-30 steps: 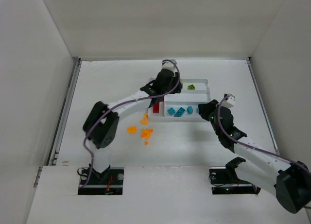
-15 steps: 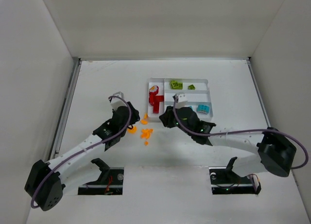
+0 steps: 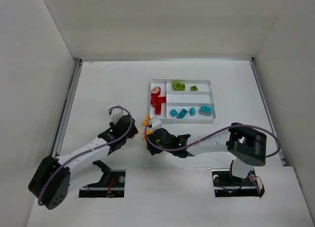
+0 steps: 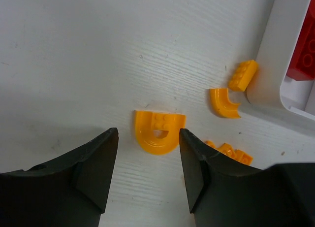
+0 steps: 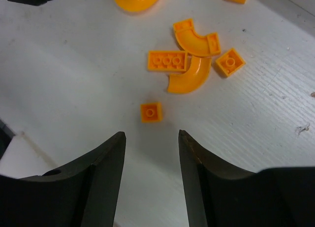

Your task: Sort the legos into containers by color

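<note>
Several orange legos lie loose on the table in front of the white tray (image 3: 187, 121). My left gripper (image 4: 148, 136) is open and empty, low over the table, with an orange half-round piece (image 4: 156, 132) just ahead between its fingertips. An orange arch (image 4: 224, 101) and a small brick (image 4: 242, 75) lie by the tray's corner. My right gripper (image 5: 151, 136) is open and empty, just short of a tiny orange square (image 5: 151, 112). Beyond that lie an orange plate (image 5: 167, 60), two arches (image 5: 189, 77) and another square (image 5: 230, 62). In the top view my right gripper (image 3: 149, 137) covers most of the pile.
The tray holds red legos (image 3: 157, 101) in its tall left section, green ones (image 3: 178, 85) in the top section and teal ones (image 3: 182, 113) in the bottom section. My left gripper (image 3: 129, 130) and the right one are close together. White walls enclose the table.
My left arm has drawn back from the tray to the left of the orange pile. My right gripper has moved left from the tray's front to the pile.
</note>
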`<state>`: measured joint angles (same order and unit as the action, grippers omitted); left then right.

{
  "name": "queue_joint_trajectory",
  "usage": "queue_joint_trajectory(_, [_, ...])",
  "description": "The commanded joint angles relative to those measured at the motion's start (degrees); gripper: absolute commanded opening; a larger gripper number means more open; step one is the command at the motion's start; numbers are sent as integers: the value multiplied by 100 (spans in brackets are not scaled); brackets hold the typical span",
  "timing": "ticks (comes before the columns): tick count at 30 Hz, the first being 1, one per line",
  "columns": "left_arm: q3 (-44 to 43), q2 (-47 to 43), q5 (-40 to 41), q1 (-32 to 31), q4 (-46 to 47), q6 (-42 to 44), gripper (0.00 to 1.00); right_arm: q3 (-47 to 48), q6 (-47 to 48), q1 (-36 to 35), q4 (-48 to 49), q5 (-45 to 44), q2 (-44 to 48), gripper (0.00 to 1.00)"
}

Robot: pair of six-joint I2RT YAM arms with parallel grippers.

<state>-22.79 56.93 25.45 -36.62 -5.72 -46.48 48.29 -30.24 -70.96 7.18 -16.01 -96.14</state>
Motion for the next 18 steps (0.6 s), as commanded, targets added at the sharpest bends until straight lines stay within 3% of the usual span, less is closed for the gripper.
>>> queue_joint_trajectory(1, [20,301,-110,2,395,69,50,400,18,-1,-146,-192,-133,53])
queue_joint_trajectory(12, [134,530,-146,54,694,113,50,743,97,-54,-358,-210,-572,51])
queue_joint_trajectory(18, [195,592,-225,72,800,78,50,962,132,-63,-551,-297,-810,44])
